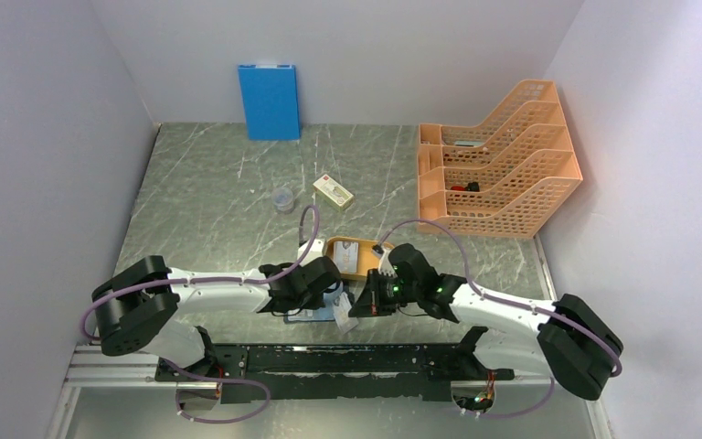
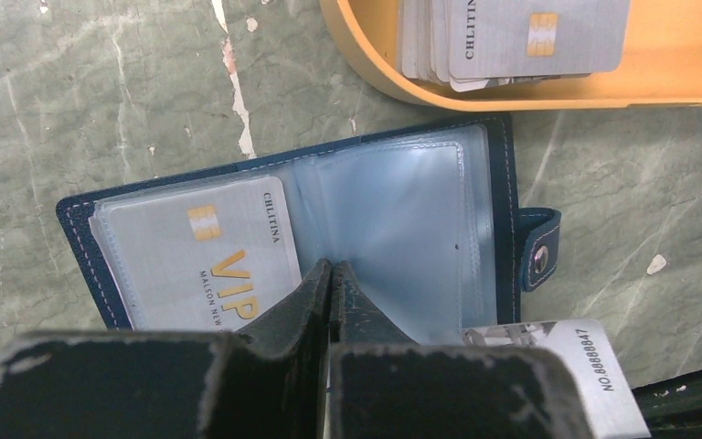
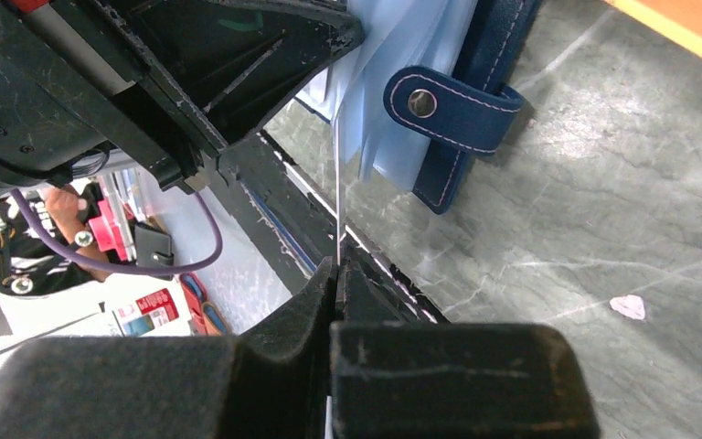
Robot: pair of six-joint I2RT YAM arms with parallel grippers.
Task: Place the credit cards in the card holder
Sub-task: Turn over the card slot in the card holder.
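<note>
A grey-green marbled table (image 1: 219,183) stands between white walls (image 1: 347,37). At the far side are one orange file rack (image 1: 503,174) and one blue folder (image 1: 270,101). One cream box (image 1: 334,192) and one clear cup (image 1: 283,198) lie mid-table.

The left arm (image 1: 210,279) and right arm (image 1: 503,306) bend inward over the near edge. The left gripper (image 2: 331,270), jaws together, touches the clear sleeves of the one open card holder (image 2: 402,210), which lies just near of the orange tray (image 2: 375,64). The right gripper (image 3: 336,265) is clamped on one loose card (image 2: 558,352) at the holder's near right corner. One VIP card (image 2: 201,256) sits in the left sleeve. A stack of cards (image 2: 512,37), too overlapped to count, lies in the tray.
</note>
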